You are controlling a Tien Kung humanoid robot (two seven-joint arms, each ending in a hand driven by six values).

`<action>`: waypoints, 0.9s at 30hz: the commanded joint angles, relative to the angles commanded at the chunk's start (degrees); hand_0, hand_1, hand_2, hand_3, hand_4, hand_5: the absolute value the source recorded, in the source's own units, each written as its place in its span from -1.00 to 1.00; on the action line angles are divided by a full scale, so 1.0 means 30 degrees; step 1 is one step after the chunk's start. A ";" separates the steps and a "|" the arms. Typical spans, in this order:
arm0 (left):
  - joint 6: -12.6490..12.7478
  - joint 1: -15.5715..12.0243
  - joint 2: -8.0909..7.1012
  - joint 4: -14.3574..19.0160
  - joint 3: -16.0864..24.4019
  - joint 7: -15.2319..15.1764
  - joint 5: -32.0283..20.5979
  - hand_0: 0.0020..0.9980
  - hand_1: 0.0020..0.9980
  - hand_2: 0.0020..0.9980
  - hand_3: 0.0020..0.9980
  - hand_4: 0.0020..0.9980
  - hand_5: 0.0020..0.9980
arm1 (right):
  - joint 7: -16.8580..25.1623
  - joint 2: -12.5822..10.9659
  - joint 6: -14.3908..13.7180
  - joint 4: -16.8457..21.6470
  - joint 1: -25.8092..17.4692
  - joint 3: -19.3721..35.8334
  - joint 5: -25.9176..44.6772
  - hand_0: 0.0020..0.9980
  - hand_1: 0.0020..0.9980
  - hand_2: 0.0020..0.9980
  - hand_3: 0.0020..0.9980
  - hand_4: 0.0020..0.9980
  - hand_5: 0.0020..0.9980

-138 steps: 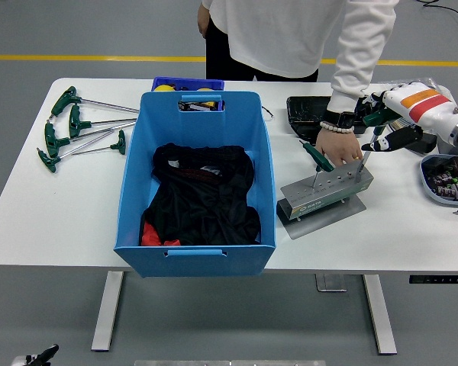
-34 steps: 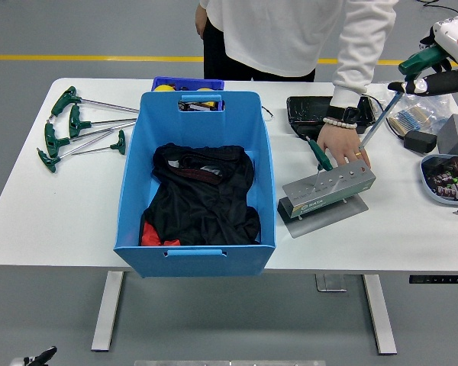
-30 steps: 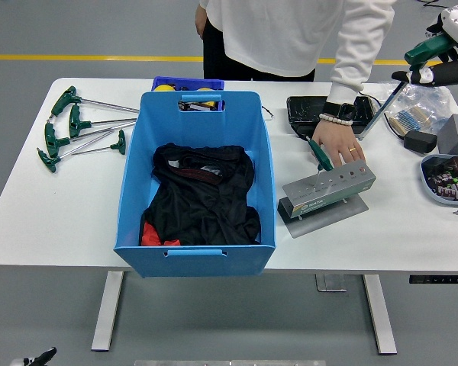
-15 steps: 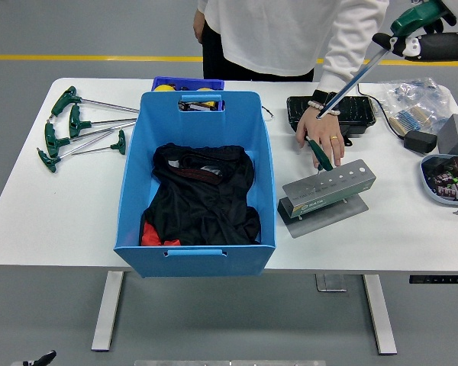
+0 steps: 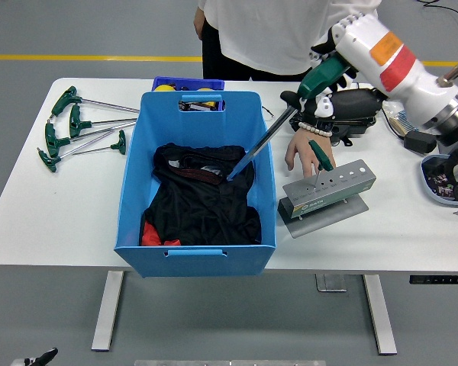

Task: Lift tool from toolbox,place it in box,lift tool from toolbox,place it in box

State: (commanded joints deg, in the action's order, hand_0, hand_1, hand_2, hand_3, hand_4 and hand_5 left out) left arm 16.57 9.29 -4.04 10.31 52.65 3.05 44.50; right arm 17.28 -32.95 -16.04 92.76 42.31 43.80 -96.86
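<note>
The right hand (image 5: 326, 76) comes in from the 2 o'clock corner, its fingers (image 5: 318, 102) clamped on the green handle of one T-handle wrench (image 5: 265, 135). The shaft slants down toward 8 o'clock, crossing the right wall of the blue box (image 5: 196, 180), and its tip is over the black cloth (image 5: 204, 197) inside the box, whether touching it I cannot tell.

At 3 o'clock from the box stands the grey toolbox (image 5: 325, 192), a metal block with a row of holes, tilted on its base plate. One green-handled tool (image 5: 319, 156) stands in it at its left end. A person's hand (image 5: 301, 148) rests beside that tool, just at the block's far edge.

At 9 o'clock on the white table (image 5: 61, 213) lie five spare T-handle wrenches (image 5: 80, 126), fanned together. One black case (image 5: 351, 103) sits behind the right hand, and one small dish of parts (image 5: 443, 179) at the right edge.
</note>
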 joint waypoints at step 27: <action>0.0000 0.0186 -0.0011 0.0000 -0.0292 -0.0081 -0.0432 0.43 0.43 0.49 0.27 0.26 0.02 | -0.0732 0.4921 -0.0494 -0.7169 0.2708 -0.6647 -0.1031 -1.00 -1.00 -1.00 -1.00 0.40 0.15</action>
State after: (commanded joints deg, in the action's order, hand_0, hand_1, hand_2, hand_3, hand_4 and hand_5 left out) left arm 16.57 9.84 -4.08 10.31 51.77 2.80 43.20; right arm 15.09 -18.19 -17.52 71.25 50.44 23.86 -99.95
